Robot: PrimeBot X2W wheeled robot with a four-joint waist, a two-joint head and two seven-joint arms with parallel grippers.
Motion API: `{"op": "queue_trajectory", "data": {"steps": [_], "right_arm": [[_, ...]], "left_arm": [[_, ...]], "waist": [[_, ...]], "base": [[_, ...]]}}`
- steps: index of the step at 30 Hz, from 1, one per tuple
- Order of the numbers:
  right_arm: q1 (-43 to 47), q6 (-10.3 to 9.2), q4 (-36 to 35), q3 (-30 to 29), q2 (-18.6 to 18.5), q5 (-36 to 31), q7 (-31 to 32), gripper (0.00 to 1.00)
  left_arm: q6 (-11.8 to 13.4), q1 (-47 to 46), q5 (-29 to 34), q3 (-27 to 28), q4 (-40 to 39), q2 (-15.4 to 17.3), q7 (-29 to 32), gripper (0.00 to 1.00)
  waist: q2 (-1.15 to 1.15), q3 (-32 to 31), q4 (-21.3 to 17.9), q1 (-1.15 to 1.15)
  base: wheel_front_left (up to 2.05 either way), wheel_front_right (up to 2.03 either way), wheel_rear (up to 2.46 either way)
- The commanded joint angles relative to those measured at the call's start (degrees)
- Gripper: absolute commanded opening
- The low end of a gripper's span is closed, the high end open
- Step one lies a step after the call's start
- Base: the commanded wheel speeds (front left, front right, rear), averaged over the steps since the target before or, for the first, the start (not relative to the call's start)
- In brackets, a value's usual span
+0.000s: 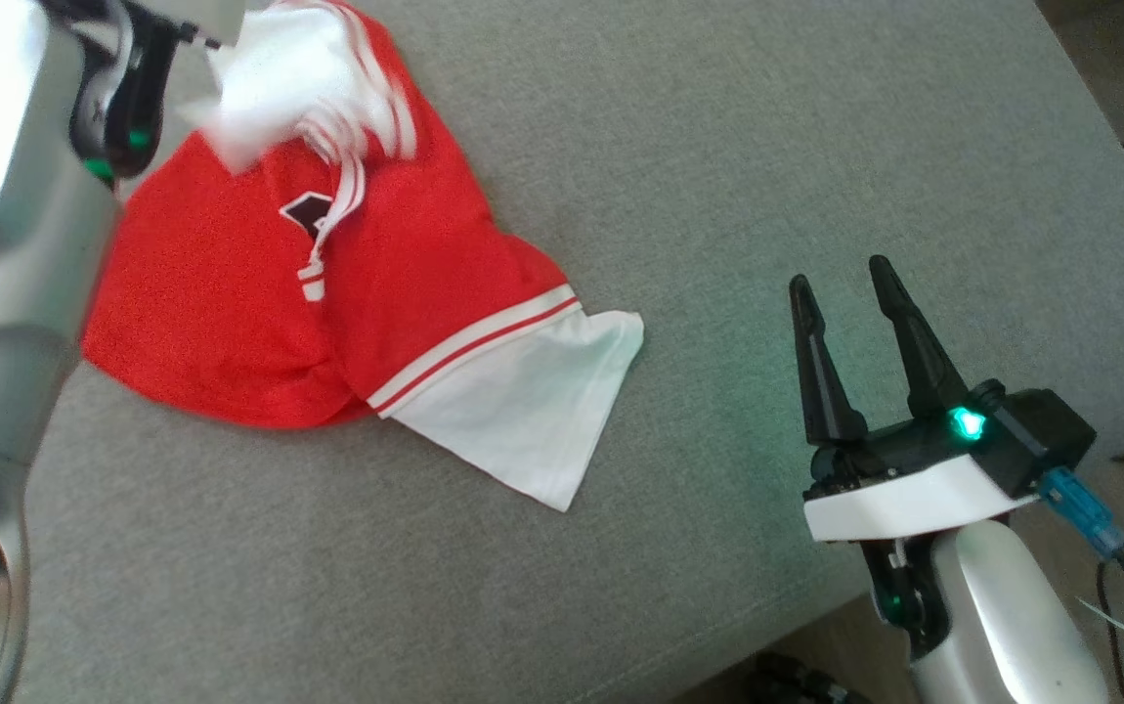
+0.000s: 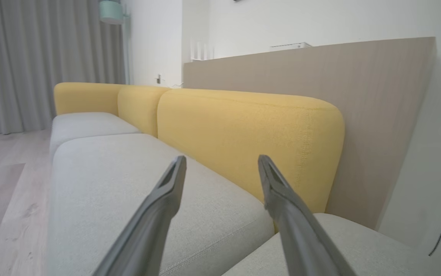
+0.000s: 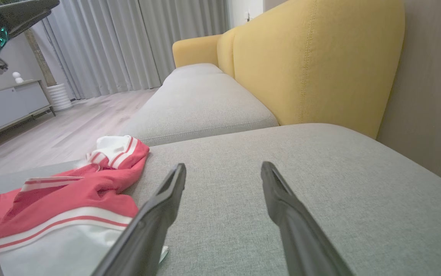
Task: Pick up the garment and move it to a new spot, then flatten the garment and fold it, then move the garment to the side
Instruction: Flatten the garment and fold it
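Red-and-white garment (image 1: 327,293) lay crumpled on the grey sofa cushion (image 1: 767,147), unheld.
Left claw (image 2: 222,158) hung raised beside it, right claw (image 1: 839,273) well apart to its right, both wide open and empty; flattening looked pending, calling for each claw to take an edge and pull it out.

Garment (image 1: 210,293) on seat cushion (image 1: 718,147), left of right tool (image 1: 839,273) (well apart)

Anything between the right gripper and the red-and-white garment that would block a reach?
Nothing visible does. The right gripper hangs open above the bare grey cushion, and the garment lies crumpled to its left on the same cushion, with only flat upholstery between them.
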Motion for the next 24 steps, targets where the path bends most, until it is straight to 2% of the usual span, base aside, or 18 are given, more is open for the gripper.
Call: {"op": "queue_trajectory", "data": {"steps": [1,6,11,19,24], "right_arm": [[-0.53,0.44,-1.62,0.69,-0.17,-0.34,-0.37,1.00],[0.60,0.44,-1.19,0.40,-0.17,-1.07,-0.37,1.00],[2.13,0.44,-0.87,-0.48,-0.17,-2.08,-0.37,1.00],[2.93,0.44,-0.84,-1.19,-0.17,-3.59,-0.37,1.00],[2.71,0.44,-0.77,-0.68,-0.17,-4.13,-0.37,1.00]], "left_arm": [[-0.18,-0.81,-1.08,2.10,-0.84,1.55,-0.94,1.00],[0.40,6.16,-4.07,3.42,-1.62,2.61,-1.89,1.00],[3.25,18.21,-8.85,4.41,-8.28,2.41,-0.64,1.00],[8.84,40.78,-15.11,-0.63,-26.18,0.84,6.34,1.00],[11.77,48.17,-16.50,-3.94,-32.44,-0.05,8.89,1.00]], "waist": [[0.00,-0.85,0.88,0.00],[0.00,-3.04,2.71,0.00],[0.00,-5.10,5.00,0.00],[0.00,-6.45,8.09,0.00],[0.00,-6.04,9.17,0.00]], "base": [[0.00,0.00,0.00],[0.00,0.00,0.00],[0.00,0.00,0.00],[0.00,0.00,0.00],[0.00,0.00,0.00]]}}
